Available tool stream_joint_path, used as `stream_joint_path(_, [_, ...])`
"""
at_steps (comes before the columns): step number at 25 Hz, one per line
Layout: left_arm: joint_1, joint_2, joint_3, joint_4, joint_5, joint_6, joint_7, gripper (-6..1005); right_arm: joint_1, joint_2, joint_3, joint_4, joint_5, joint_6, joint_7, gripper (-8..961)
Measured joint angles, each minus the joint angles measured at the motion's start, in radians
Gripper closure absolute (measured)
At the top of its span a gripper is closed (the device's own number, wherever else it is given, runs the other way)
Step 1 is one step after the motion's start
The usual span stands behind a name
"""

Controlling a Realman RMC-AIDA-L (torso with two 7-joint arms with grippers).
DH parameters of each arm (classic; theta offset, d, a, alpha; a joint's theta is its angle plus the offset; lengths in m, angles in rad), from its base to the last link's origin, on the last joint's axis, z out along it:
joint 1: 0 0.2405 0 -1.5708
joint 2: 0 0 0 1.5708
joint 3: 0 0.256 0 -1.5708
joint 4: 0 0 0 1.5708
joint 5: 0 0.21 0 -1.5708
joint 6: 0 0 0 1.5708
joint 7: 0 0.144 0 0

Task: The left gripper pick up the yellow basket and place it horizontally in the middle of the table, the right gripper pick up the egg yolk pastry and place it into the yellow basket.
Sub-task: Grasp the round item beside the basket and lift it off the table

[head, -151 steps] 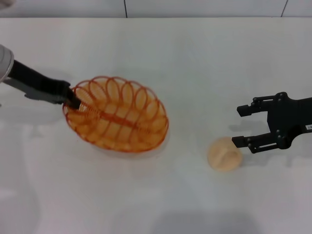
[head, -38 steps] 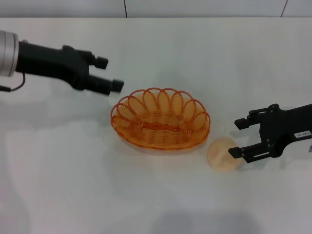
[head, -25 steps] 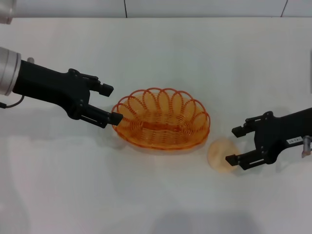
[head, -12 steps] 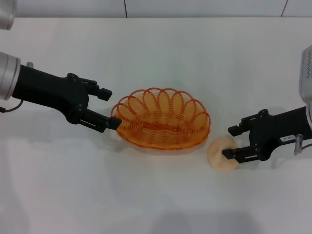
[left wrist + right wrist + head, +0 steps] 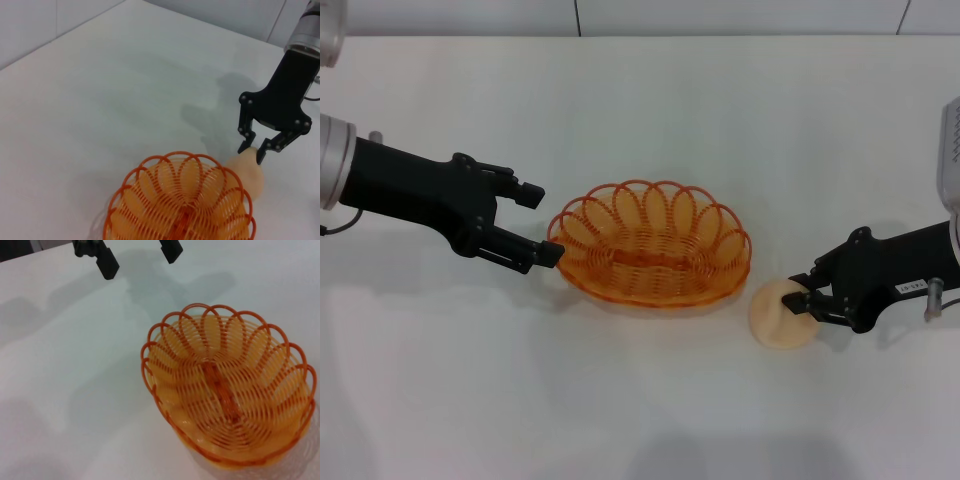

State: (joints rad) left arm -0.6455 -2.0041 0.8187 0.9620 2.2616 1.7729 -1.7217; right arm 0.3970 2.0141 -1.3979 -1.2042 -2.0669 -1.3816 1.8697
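The yellow basket [image 5: 650,243] lies lengthwise in the middle of the white table [image 5: 640,400], empty. The left gripper [image 5: 537,222] hangs just beside its left end, fingers spread, holding nothing. Just right of the basket, the egg yolk pastry [image 5: 781,314] rests on the table; the right gripper [image 5: 802,292] has its fingers closed on the pastry's top.
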Motion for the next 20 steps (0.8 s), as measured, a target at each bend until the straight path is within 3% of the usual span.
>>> stream_joint_path(3, [0.002,0.0,-0.001,0.0,-0.002,0.0,0.001,112,-0.005,0.0,-0.002,-0.013,0.001,-0.014,0.004,777])
stream_joint_path(10, [0.014,0.003,-0.002,0.0,-0.006,-0.002,0.008,112,-0.041,-0.002,0.023,-0.093,-0.003,-0.026,0.045,840])
stream_joint_path(14, [0.02,0.003,-0.004,0.0,-0.007,-0.002,0.011,112,-0.067,-0.005,0.105,-0.178,-0.009,-0.075,0.085,858])
stream_joint_path(20, [0.033,0.005,-0.004,0.002,-0.008,-0.003,0.011,112,-0.06,-0.004,0.132,-0.278,-0.009,-0.109,0.145,885])
